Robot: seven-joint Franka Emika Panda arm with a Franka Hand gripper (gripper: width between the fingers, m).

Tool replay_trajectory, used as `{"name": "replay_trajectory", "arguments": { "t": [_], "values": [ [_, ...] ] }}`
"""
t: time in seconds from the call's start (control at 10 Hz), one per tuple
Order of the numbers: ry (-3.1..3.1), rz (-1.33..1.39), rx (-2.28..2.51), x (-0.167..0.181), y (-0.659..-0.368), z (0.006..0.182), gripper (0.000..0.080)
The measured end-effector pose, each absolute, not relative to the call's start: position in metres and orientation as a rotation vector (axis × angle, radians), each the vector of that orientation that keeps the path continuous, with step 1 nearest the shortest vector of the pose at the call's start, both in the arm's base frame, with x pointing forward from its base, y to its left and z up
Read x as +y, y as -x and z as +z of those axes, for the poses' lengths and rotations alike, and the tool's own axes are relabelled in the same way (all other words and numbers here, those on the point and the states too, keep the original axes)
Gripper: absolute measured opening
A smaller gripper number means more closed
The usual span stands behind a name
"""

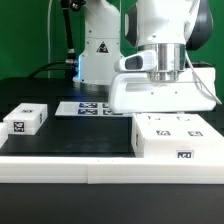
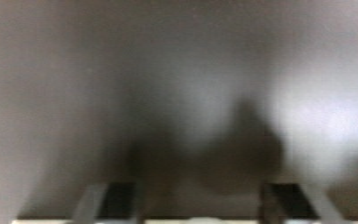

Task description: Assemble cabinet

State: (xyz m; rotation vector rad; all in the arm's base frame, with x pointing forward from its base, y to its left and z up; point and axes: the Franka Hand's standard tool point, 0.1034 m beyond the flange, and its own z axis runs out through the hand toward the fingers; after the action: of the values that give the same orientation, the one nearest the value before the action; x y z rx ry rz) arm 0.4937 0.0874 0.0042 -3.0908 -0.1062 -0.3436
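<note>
White plastic dominates the exterior view. A large white plastic box point(image 1: 180, 138), with black-and-white square tags on its top and front, sits on the black tabletop point(image 1: 70, 140) at the near side, on the exterior view's right. Just beyond it, the broad white gripper housing hangs low at the end of the white robot arm point(image 1: 160, 30). The arm's pincer point(image 1: 162, 74) reaches down behind the far edge of the tagged box. Its tips are hidden behind the box, so I cannot tell from here whether they grip or only touch. On the exterior view's left, well apart, lies a small white tagged block point(image 1: 25, 120). The marker board point(image 1: 85, 107) lies flat between that block and the arm's base. A long low white rail point(image 1: 100, 172) runs along the near edge.

The wrist view is badly blurred. A pale grey surface point(image 2: 176, 90) fills it at very close range, and two dark fingers point(image 2: 114, 200) stand apart with that surface between them. Whether they press on anything cannot be told.

The step in hand looks like taking hold of the tagged box at its far side. The next move would call for a firm, level hold and a careful lift of the tagged box by its far side.
</note>
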Motion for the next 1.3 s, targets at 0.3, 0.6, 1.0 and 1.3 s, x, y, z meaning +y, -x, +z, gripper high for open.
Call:
{"name": "replay_trajectory", "arguments": {
  "t": [0.3,0.6,1.0,1.3],
  "values": [
    [3.094,-0.335,-0.142,0.087,-0.49,0.003,0.0015],
    [3.094,-0.335,-0.143,0.087,-0.49,0.003,0.0002],
    [3.084,-0.325,-0.215,0.087,-0.495,0.034,0.0002],
    [3.071,-0.3,-0.256,0.082,-0.504,0.071,0.0002]
  ]
}}
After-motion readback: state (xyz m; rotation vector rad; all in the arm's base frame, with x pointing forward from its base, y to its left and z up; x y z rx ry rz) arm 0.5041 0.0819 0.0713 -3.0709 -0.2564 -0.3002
